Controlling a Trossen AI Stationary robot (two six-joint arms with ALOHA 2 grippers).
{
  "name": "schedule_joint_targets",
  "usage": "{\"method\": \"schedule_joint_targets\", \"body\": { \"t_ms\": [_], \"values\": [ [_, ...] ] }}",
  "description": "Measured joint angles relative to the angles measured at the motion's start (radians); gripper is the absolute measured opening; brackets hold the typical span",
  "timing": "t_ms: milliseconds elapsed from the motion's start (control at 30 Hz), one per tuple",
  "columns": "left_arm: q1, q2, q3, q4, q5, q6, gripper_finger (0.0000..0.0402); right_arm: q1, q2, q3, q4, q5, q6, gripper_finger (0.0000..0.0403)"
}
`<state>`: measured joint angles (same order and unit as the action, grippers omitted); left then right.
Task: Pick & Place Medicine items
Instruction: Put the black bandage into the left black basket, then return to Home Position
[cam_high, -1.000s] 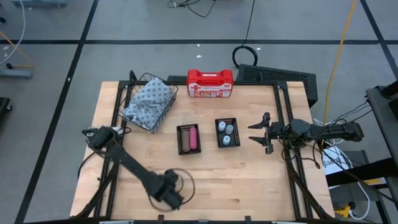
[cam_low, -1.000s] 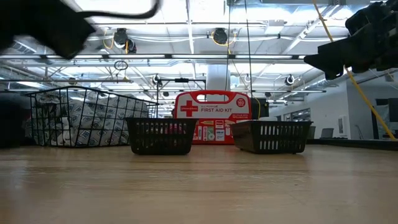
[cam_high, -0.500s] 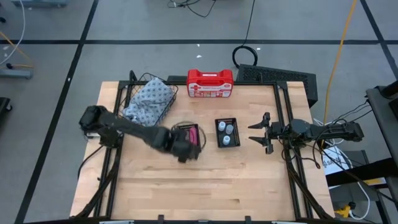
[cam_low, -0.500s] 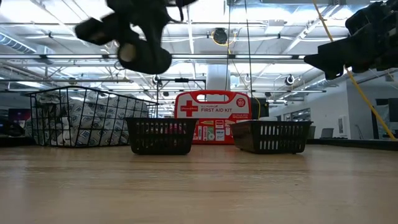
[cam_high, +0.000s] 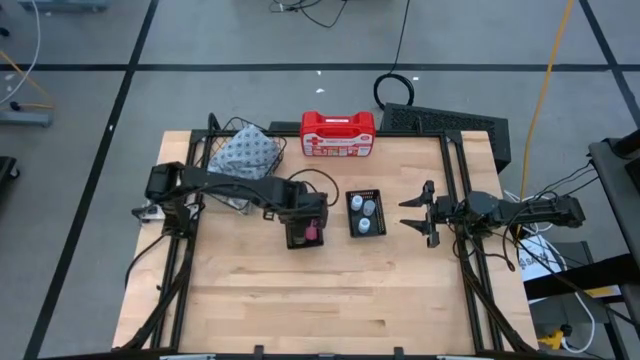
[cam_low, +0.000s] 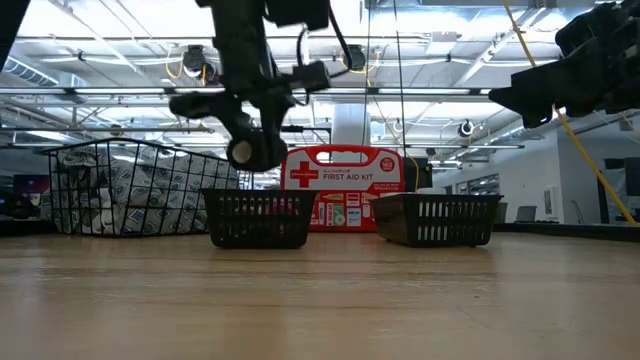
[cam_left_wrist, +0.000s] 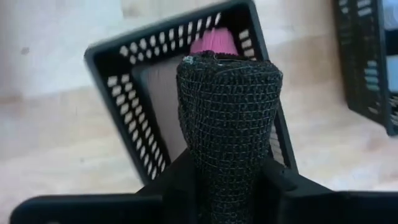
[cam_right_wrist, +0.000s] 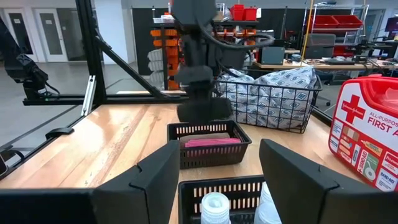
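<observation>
My left gripper (cam_high: 305, 205) hangs over the left black mesh tray (cam_high: 303, 228), shut on a black, net-textured oblong block (cam_left_wrist: 227, 124). In that tray lie a pink block (cam_left_wrist: 211, 40) and a brown block (cam_left_wrist: 160, 93); the pink block (cam_right_wrist: 211, 142) also shows in the right wrist view. The right mesh tray (cam_high: 365, 213) holds whitish round bottles (cam_right_wrist: 214, 208). My right gripper (cam_high: 415, 213) waits open to the right of that tray, above the table. In the low view the left gripper (cam_low: 250, 150) hovers above the left tray (cam_low: 260, 218). My left gripper pinches the black block between its two fingers, which sit on either side of the block's rear part (cam_left_wrist: 217, 186). The block sticks out forward along the fingers. It is lifted clear, above the left tray, with the gripper pointing down at the tray.
A red-and-white first aid case (cam_high: 338, 134) stands at the far edge. A wire basket (cam_high: 240, 160) with patterned cloth sits far left. Bare wood (cam_high: 330, 290) spans the near half of the table. Black frame rails (cam_high: 455, 180) run along both sides.
My left arm has swung from the table's near edge toward the far side and to the right, carrying the black block, and now hangs over the left tray. The right arm has kept still.
</observation>
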<state>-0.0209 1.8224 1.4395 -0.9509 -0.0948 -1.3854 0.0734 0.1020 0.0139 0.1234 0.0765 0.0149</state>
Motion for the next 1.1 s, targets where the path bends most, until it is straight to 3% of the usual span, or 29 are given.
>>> {"method": "schedule_joint_targets", "body": {
  "t_ms": [133,433,600,733,833,1100],
  "values": [
    [0.017,0.026,0.000,0.027,-0.003,0.063,0.0123,0.000,0.000,0.000,0.000,0.000,0.000,0.0210],
    [0.021,0.037,0.000,0.036,-0.019,0.019,0.0243,0.000,0.000,0.000,0.000,0.000,0.000,0.0210],
    [0.020,0.037,0.000,0.040,-0.018,0.051,0.0288,0.000,0.000,0.000,0.000,0.000,0.000,0.0210],
    [0.026,0.016,0.000,0.035,0.079,0.121,0.0310,0.000,0.000,0.000,0.000,0.000,0.000,0.0210],
    [0.032,-0.040,0.008,0.032,0.118,0.180,0.0320,0.000,0.000,0.000,-0.001,0.000,0.000,0.0210],
    [-0.051,-0.365,0.018,0.023,-0.013,0.428,0.0324,0.000,0.000,0.000,0.000,0.000,0.000,0.0210]
  ]
}}
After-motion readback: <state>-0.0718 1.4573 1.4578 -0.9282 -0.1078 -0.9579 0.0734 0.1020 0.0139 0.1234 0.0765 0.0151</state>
